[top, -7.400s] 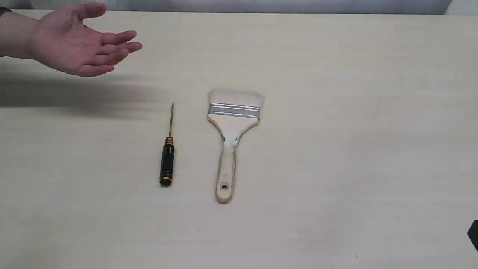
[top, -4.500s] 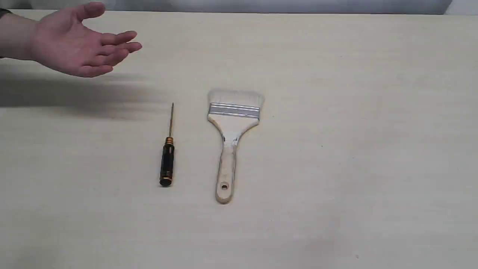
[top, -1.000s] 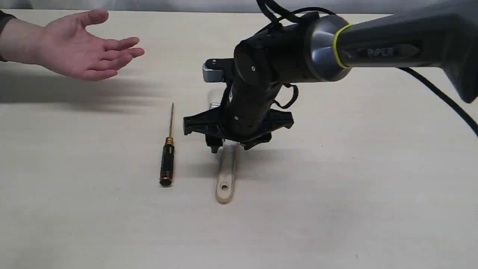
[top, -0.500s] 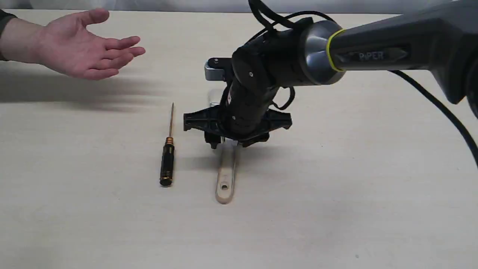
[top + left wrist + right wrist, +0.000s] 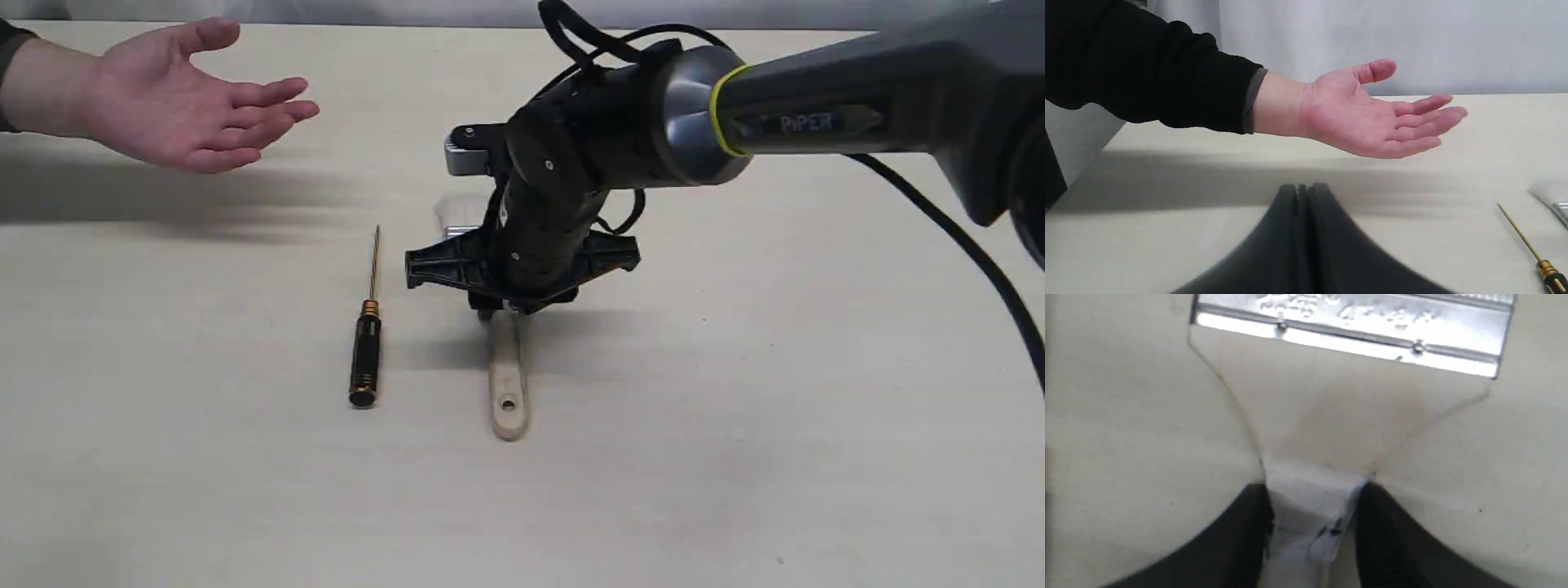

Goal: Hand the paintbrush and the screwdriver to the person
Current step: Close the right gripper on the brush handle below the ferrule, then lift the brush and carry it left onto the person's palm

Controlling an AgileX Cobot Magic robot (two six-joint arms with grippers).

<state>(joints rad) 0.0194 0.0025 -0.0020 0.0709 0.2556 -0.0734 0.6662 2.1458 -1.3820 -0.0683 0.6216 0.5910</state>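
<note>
Right wrist view: black fingers (image 5: pixel 1237 535) clamp the paintbrush (image 5: pixel 1327 428) at its wooden neck, below the silver ferrule (image 5: pixel 1351 322).

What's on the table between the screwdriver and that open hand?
Nothing. In the exterior view, only bare, shadowed table separates the screwdriver from the hand.

Setting: robotics lab bench. Indicators: black jointed arm (image 5: pixel 824 122) marked "PIPER", metal collar (image 5: pixel 694 114) with yellow ring, cable (image 5: pixel 963 243) trailing from it; pale wood-grain desk (image 5: pixel 735 465), surface plain; featureless grey-white backdrop (image 5: pixel 1433 41) behind desk; two tools, paintbrush (image 5: pixel 508 384) clamped in gripper and loose screwdriver (image 5: pixel 365 351), side by side, well apart from person's open hand (image 5: pixel 175 106) in dark sleeve (image 5: pixel 1147 69), palm up above desk.
</note>
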